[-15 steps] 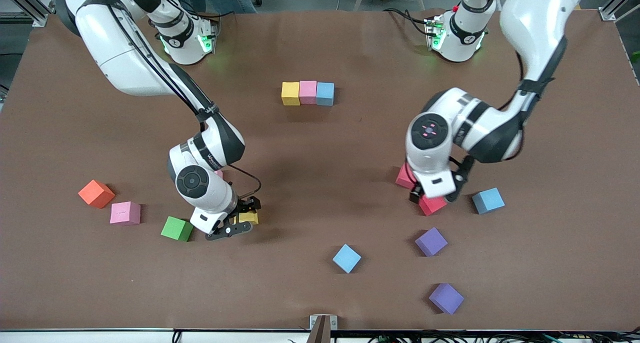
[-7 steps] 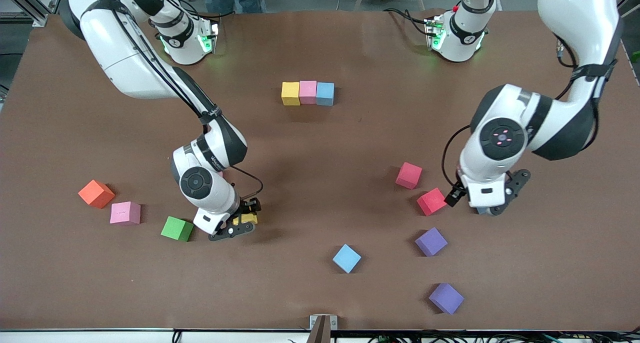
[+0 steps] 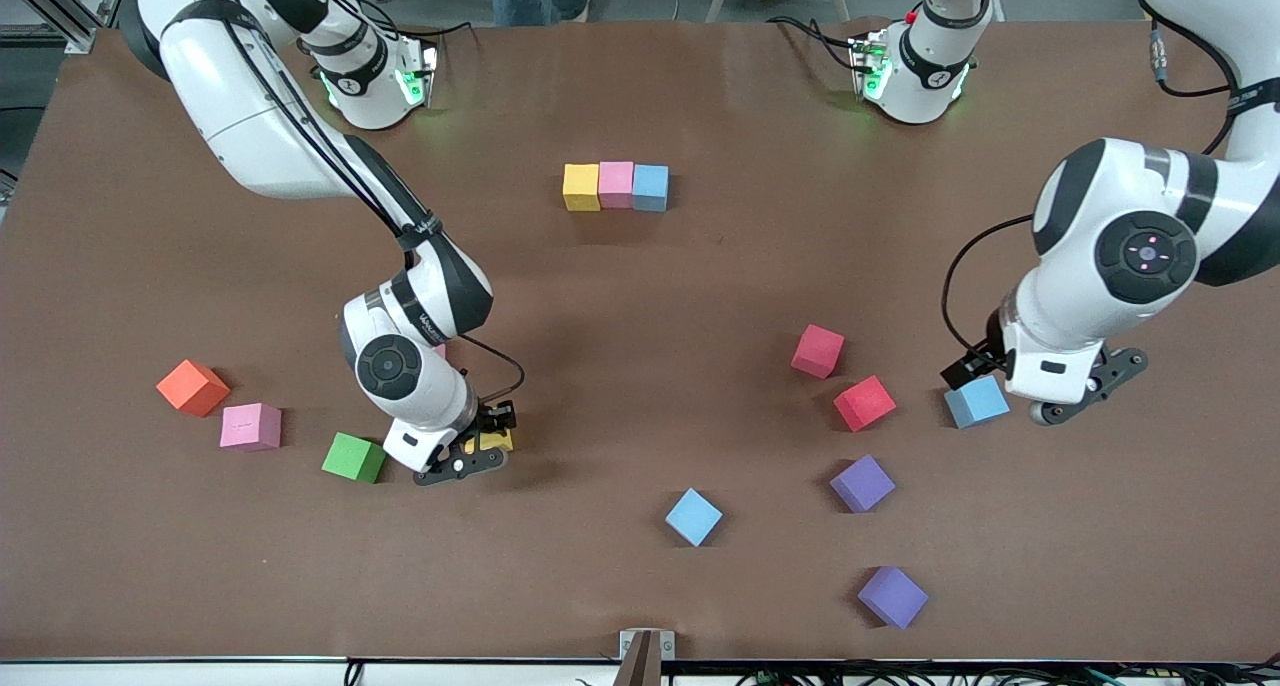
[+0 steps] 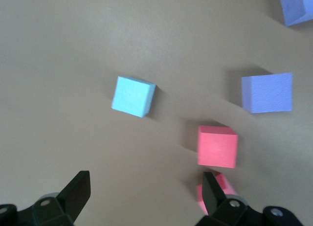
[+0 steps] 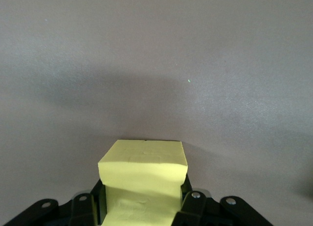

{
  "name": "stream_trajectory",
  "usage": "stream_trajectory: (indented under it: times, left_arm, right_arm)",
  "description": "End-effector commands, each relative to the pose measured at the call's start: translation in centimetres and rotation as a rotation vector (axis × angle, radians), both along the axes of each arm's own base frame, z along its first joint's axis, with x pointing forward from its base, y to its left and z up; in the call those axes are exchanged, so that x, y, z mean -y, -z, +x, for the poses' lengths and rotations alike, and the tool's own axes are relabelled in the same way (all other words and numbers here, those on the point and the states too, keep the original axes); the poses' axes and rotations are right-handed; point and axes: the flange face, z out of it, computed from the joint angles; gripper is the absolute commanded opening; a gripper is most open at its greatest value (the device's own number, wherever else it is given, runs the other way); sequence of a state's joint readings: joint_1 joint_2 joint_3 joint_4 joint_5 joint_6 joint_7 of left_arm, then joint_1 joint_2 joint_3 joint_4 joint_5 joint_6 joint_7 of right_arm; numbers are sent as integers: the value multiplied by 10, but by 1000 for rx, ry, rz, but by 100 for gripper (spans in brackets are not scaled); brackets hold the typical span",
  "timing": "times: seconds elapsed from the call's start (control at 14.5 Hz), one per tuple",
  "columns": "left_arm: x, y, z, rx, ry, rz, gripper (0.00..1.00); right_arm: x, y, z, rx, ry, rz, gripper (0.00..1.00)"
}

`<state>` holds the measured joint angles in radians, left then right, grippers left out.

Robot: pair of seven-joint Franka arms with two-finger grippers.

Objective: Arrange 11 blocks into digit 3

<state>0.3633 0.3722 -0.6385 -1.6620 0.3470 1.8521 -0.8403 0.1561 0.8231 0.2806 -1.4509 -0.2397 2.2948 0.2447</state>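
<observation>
A row of three blocks, yellow (image 3: 581, 187), pink (image 3: 616, 184) and light blue (image 3: 650, 187), lies at mid table near the robots' bases. My right gripper (image 3: 480, 451) is down at the table, shut on a loose yellow block (image 5: 144, 172) that fills the gap between its fingers. My left gripper (image 3: 1085, 391) hangs open and holds nothing, beside a light blue block (image 3: 977, 402). Its wrist view shows two red blocks (image 4: 217, 146), two purple ones (image 4: 267, 92) and a light blue one (image 4: 133, 96).
Loose on the table: an orange cube (image 3: 192, 387), a pink block (image 3: 250, 427) and a green block (image 3: 354, 457) toward the right arm's end; red blocks (image 3: 818, 351) (image 3: 864, 403), purple blocks (image 3: 862, 483) (image 3: 892, 597) and a light blue block (image 3: 693, 516) nearer the front camera.
My right gripper has closed on the yellow block. The left arm has swung away from the two red blocks toward its own end of the table, its gripper staying open.
</observation>
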Motion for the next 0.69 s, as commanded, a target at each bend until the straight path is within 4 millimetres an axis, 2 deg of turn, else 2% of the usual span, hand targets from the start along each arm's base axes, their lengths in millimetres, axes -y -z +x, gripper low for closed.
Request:
stream_trajectory:
  times: [0.0,0.14,0.28,0.34,0.48,0.62]
  left_arm:
    - [-34,6,-3,-7,109,-23,100]
    - [-55,23,-1,-2,190,-47,100]
    - [-66,46,3,48,208,-91,100]
    - [-68,56,6,61,209,-108,100]
    - [-77,77,10,67,203,-127,100]
    - [-79,104,13,63,214,-145,100]
  right_arm:
    - [-7,-21,-6,4,-8,-20,43]
    - [-11,-36,-20,-21,24,-36,43]
    - [-14,-42,-47,-58,47,-29,43]
    - [-18,-51,-62,-72,50,-22,43]
    - [-43,-59,-105,-93,27,-41,43]
    - [-54,-64,-134,-99,65,-59,43]
